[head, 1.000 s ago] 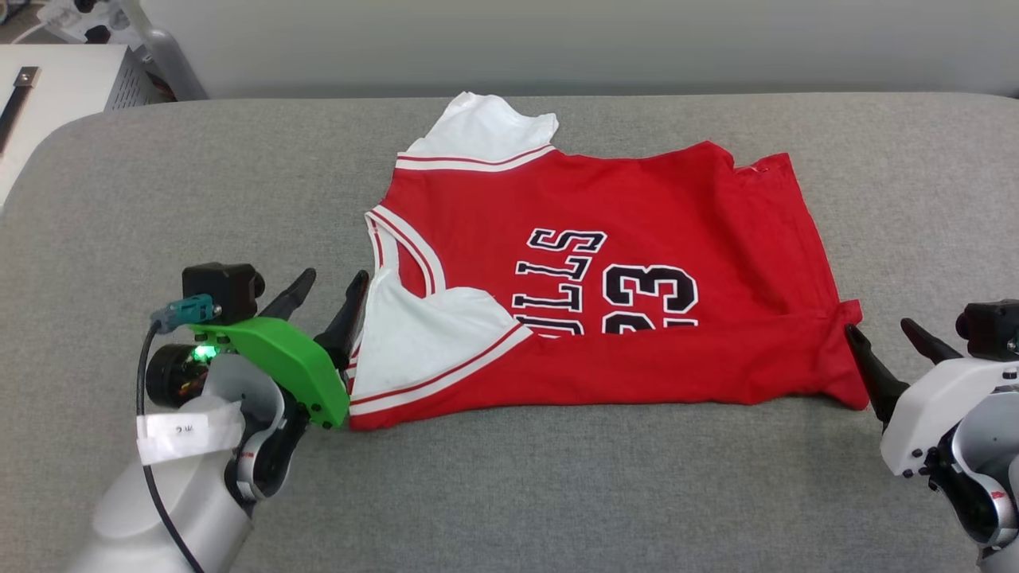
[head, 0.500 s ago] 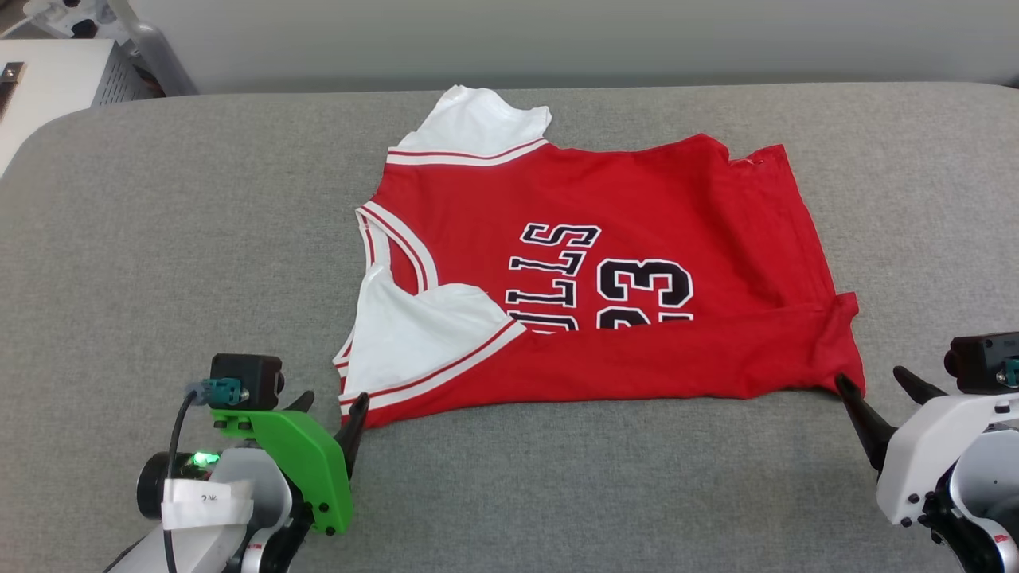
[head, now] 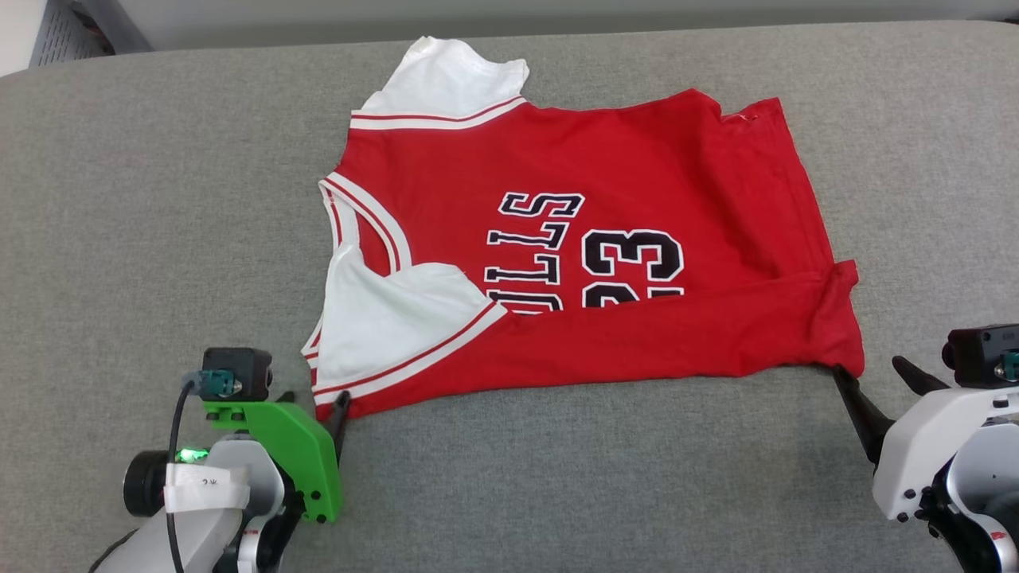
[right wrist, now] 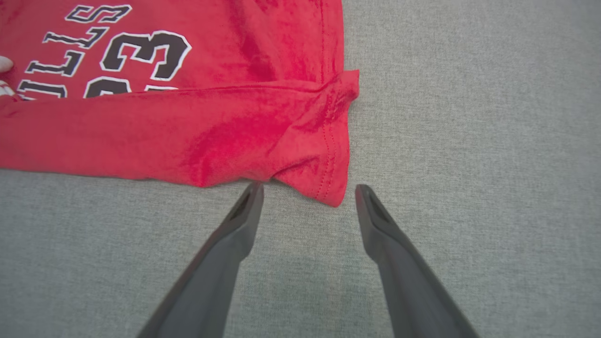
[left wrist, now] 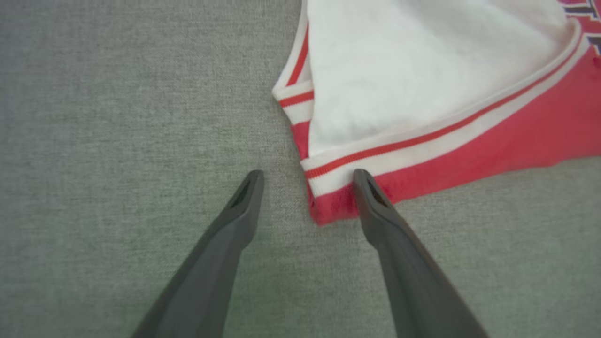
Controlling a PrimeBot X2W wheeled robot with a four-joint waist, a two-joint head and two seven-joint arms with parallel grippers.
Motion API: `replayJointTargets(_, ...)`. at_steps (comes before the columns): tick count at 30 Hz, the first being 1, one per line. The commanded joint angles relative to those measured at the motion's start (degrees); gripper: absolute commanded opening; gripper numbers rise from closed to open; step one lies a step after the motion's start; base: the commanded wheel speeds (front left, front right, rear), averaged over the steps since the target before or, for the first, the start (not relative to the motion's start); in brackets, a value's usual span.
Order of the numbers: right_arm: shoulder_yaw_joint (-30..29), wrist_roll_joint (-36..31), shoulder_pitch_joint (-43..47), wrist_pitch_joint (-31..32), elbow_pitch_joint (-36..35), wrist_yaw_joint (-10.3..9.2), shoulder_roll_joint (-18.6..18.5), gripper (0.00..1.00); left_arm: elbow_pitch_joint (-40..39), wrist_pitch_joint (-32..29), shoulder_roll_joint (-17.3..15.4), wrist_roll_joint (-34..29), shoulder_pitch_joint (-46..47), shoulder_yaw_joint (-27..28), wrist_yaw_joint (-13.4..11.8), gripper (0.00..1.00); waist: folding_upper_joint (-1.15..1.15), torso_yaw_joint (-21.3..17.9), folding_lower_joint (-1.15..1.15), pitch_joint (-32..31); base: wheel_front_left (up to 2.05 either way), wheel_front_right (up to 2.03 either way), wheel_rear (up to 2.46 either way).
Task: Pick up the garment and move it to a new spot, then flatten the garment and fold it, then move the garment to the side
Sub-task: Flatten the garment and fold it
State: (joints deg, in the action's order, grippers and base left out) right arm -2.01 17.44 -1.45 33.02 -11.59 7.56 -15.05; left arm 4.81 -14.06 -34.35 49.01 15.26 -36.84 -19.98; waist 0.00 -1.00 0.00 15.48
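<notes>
Flanking the garment (head: 573, 239) on grey table (head: 159, 199), left gripper (head: 315, 396) and right gripper (head: 868, 368), jaws apart.

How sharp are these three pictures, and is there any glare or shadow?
Head view: evenly lit, sharp, lettering on the garment crisp, no glare. Left wrist view: soft; the white sleeve washed out and blurry. Right wrist view: sharper, hem stitching readable, a faint shadow on the grey surface under the right tool.

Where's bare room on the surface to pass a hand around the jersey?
Bare grey surface left of the jersey, a narrower strip right of it, and a band along its near edge between left claw and right claw. Crowded at both near corners, where open claws sit.
</notes>
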Motion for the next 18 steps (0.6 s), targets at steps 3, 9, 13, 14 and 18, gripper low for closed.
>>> replayJointTargets(3, -0.1, -0.2, -1.1, -0.3, -0.4, -0.08, 0.0, 1.00, 2.3, 0.9, 1.0, 0.4, 1.6, 0.5, 0.2, 1.00, 0.00, -0.4, 0.00, 1.4, 0.00, 0.00, 0.00)
replayJointTargets(9, -0.2, -0.3, -1.7, -0.8, 0.2, -0.08, 0.0, 1.00, 6.1, -2.2, 2.2, 2.0, 2.1, -1.5, 2.9, 0.00, 0.00, -0.3, 0.00, 1.9, 0.00, 0.00, 0.00)
replayJointTargets(13, -0.3, -0.6, -1.9, -0.8, 1.1, -0.08, -0.4, 1.00, 7.5, -2.7, 2.8, 2.5, 2.0, -2.0, 3.7, 0.00, 0.00, 0.3, 0.00, 0.6, 0.00, 0.00, 0.00)
replayJointTargets(14, -0.3, -0.6, -1.9, -0.8, 1.3, -0.08, -0.6, 1.00, 7.6, -2.3, 2.9, 2.6, 2.0, -2.0, 3.8, 0.00, 0.00, 0.4, 0.00, 0.2, 0.00, 0.00, 0.00)
replayJointTargets(18, -0.8, -0.4, -2.2, -0.5, 2.3, -0.08, -1.6, 1.00, 7.0, -0.5, 3.1, 2.6, 1.8, -1.3, 4.1, 0.00, 0.00, 1.4, 0.00, -1.5, 0.00, 0.00, 0.00)
